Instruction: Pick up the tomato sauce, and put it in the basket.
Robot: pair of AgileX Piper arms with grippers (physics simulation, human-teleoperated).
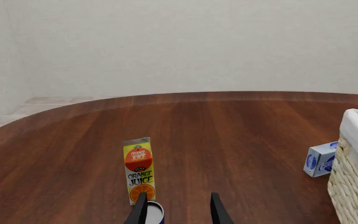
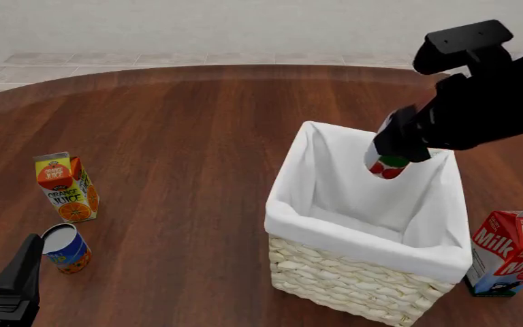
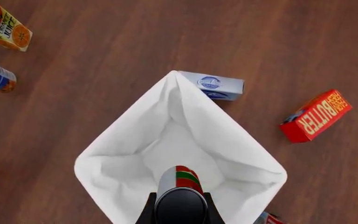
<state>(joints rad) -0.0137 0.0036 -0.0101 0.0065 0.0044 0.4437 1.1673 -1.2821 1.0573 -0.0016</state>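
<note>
Cylindrical tomato sauce [image 3: 180,186] above wicker basket [image 2: 353,279]

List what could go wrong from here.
1. The can, held tilted in the right gripper above the basket, hangs near the far rim; released there, it might clip the liner's edge.
2. A drop from this height could let it bounce or roll inside.

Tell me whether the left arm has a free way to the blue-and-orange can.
Probably yes: the left gripper sits open right beside the blue-and-orange can, nothing between them; the orange juice carton stands just behind.
</note>
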